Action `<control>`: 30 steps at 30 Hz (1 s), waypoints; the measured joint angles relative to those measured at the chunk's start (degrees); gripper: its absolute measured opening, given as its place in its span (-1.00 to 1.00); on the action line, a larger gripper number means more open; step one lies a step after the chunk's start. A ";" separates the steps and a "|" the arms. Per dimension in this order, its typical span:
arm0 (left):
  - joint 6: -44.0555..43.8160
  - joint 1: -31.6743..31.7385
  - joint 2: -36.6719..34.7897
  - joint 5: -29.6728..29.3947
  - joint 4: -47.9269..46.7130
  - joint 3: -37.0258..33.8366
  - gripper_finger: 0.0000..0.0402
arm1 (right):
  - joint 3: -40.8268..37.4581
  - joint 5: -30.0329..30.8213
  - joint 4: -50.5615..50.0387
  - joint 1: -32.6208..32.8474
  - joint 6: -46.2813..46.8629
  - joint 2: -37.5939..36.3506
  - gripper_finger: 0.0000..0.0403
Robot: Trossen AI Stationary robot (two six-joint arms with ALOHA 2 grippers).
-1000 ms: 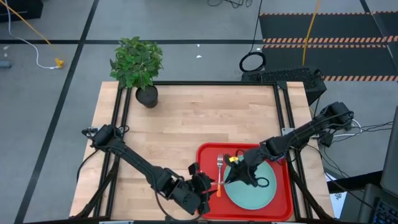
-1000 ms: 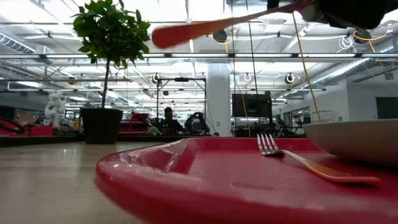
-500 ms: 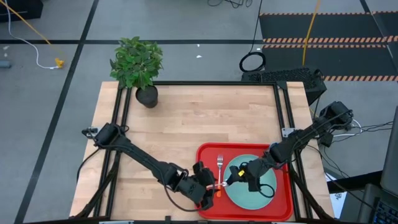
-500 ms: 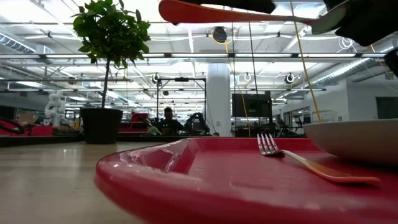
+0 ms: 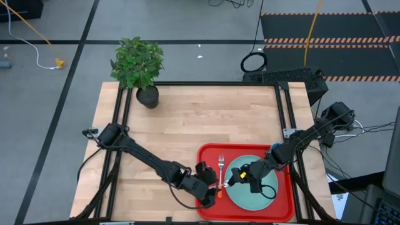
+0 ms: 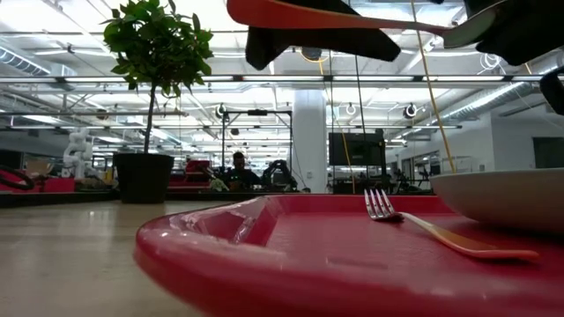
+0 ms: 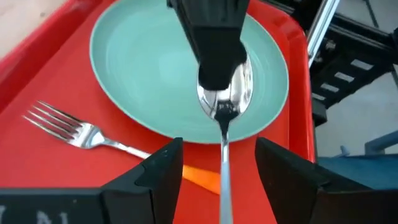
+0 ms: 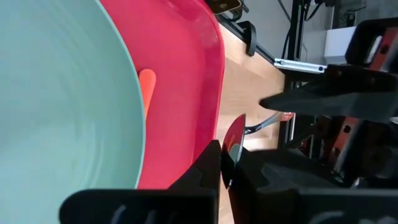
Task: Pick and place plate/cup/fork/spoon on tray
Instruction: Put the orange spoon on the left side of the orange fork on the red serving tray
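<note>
The red tray (image 5: 206, 156) lies at the table's near right, with the mint-green plate (image 5: 265, 197) and the orange-handled fork (image 5: 220, 165) on it. My right gripper (image 5: 238, 178) is shut on the spoon (image 7: 225, 106) above the tray, beside the plate's left rim. The spoon's orange handle (image 6: 291, 13) points toward the table's left. My left gripper (image 7: 221, 168) is open. Its fingers stand on either side of the spoon's thin neck (image 7: 224, 155), and I see no touch. The blue cup shows partly under my right arm, at the tray's far right corner. My right gripper pinches the spoon's silver bowl (image 7: 241, 93) between its two fingers, coming from the table's right side. It also shows edge-on in the right wrist view (image 8: 234, 138). The spoon is lifted clear above the tray, about level, with its handle sticking out toward my left gripper.
A potted plant (image 5: 139, 65) stands at the table's far left corner. Bare wood (image 5: 169, 131) lies left of and beyond the tray. The fork's handle lies under the spoon. People (image 6: 238, 167) sit in the room far behind.
My right gripper has moved a little toward the near edge with the spoon, which has gone from slanted to about level, its handle end rising. My left gripper has moved toward the tray and now has its open fingers around the spoon's neck.
</note>
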 joint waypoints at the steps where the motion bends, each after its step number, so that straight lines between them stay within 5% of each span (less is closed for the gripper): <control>1: -0.19 0.15 0.49 0.42 0.23 -0.01 -0.03 | 0.00 -0.01 0.01 0.00 0.01 0.00 -1.00; 20: -0.15 1.31 1.01 4.21 2.33 -0.01 -0.71 | 0.01 -0.05 -0.41 0.00 0.60 0.00 -1.00; 30: -1.00 1.31 1.01 4.66 2.09 -0.01 -0.57 | 0.00 -0.03 -0.41 0.00 0.53 0.00 -1.00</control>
